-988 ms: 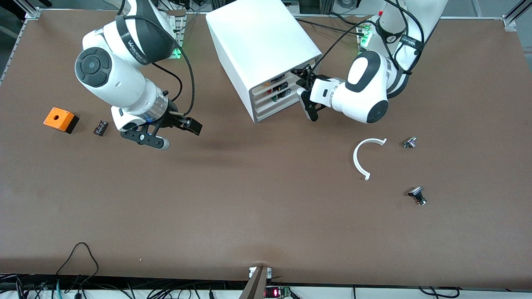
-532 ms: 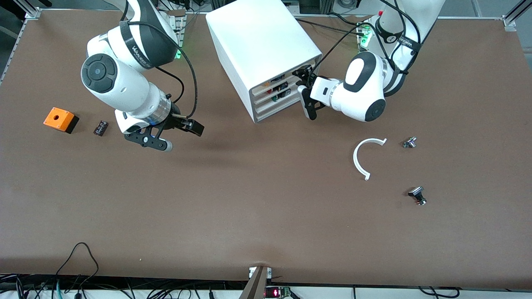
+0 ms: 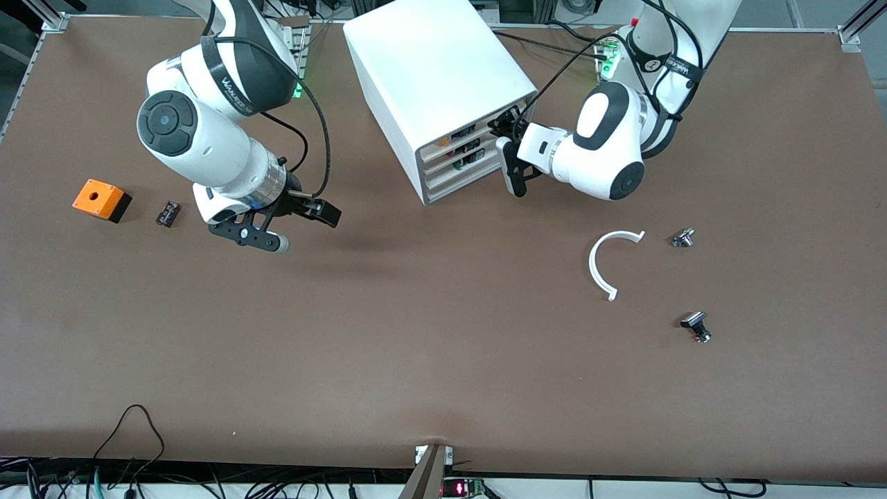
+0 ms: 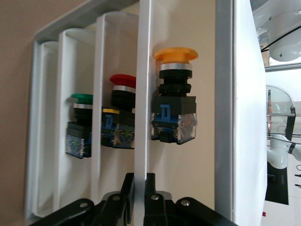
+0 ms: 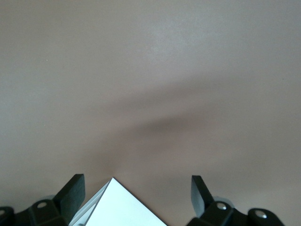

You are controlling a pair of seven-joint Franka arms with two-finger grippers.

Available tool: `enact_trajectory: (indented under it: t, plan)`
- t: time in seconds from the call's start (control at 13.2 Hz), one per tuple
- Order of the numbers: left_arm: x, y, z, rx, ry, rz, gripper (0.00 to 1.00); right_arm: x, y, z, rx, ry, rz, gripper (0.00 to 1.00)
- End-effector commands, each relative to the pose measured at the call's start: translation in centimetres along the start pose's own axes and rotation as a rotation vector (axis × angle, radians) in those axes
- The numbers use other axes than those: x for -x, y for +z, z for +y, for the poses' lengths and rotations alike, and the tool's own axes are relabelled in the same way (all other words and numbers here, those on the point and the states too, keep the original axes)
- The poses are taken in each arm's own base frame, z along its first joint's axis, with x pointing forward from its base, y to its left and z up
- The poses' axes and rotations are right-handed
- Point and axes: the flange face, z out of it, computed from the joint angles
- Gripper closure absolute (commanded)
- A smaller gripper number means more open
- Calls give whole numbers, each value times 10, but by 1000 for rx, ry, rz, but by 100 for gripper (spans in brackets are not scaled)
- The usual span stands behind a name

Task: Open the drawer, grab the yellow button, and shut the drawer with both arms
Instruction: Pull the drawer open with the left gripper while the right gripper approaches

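Front view — left tool (image 3: 511, 154) nearer drawer (image 3: 459, 133)

front: high, facing robots | left wrist: close on cabinet (image 4: 237, 117) | right wrist: over table (image 5: 150, 70)

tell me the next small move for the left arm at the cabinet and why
Probably a short straight pull away from the cabinet. The left gripper looks closed on the front lip of the drawer, which holds the button, so sliding it out would expose the button for a grasp. The right gripper waits open above the table, free to reach in afterward.
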Motion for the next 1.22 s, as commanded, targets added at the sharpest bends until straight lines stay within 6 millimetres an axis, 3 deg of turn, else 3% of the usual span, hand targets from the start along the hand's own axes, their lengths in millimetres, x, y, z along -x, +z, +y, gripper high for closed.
enact_trajectory:
  t: [0.0,0.08,0.23,0.38,0.61,0.68,0.76,0.84,0.99,1.14]
  plan:
    - [-1,-43,-38,-60,24,-11,100,1,-3,-5,-17,16,-2,0]
    - [-6,-50,-39,-65,31,2,100,1,-3,-5,-17,14,-2,0]
    - [-13,-76,-61,-72,25,42,100,1,-2,-6,-18,21,-1,0]
    - [-22,-100,-93,-110,39,42,100,15,3,-29,-34,48,23,0]
    - [-39,-113,-116,-105,44,75,100,29,2,-67,-99,151,81,0]
    - [-39,-117,-117,-108,44,82,92,31,4,-80,-107,173,82,1]
    - [-39,-118,-118,-110,58,83,5,34,2,-95,-121,196,89,0]
    - [-37,-125,-116,-117,55,91,0,40,0,-110,-131,242,96,0]
    - [-29,-138,-113,-101,47,73,0,57,4,-135,-129,350,126,0]
    - [-26,-166,-102,-84,34,55,0,66,-4,-154,-176,349,142,1]
